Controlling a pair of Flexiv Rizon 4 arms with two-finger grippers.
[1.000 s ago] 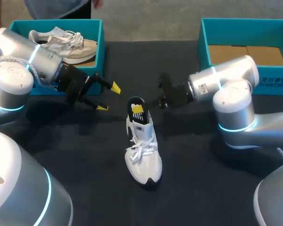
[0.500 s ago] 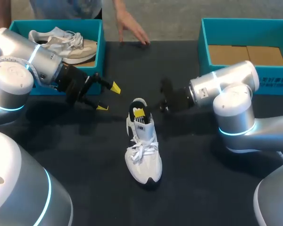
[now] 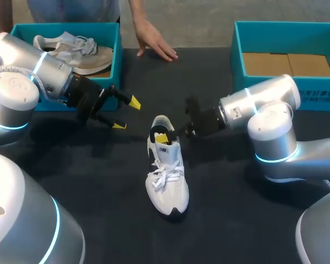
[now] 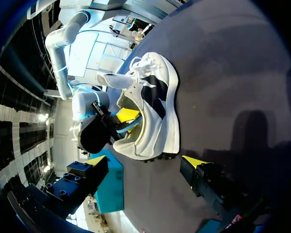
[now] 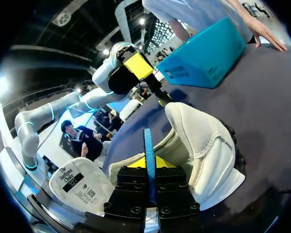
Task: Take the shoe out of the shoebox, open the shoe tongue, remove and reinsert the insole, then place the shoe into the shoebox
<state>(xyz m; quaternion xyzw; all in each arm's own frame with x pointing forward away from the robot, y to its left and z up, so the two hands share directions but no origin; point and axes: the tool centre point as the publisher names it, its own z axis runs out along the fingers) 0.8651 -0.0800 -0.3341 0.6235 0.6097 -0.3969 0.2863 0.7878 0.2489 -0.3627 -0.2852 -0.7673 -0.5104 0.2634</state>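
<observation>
Black table (image 3: 99,176) throughout. On it, the shoe (image 3: 166,181): white, black side patches, white laces, the right gripper's yellow tips at its mouth. The insole (image 5: 148,145) shows a blue edge. Teal shoebox (image 3: 116,55) at the far left corner, teal box (image 3: 237,49) far right, brown cardboard floor. Left arm (image 3: 27,66) and right arm (image 3: 264,104): silver, glowing cyan rings. Left gripper (image 3: 126,114): yellow tips.

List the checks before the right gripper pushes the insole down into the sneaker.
1. Grip: right gripper shut on insole: ok.
2. Seating: insole flat inside white sneaker: not ok, it sticks up at the heel opening.
3. Support: left gripper holding the sneaker: not ok, open and apart from it.
4. Sneaker upright on table: ok.
5. Person's hand off the table: not ok, it rests on the far edge.
</observation>
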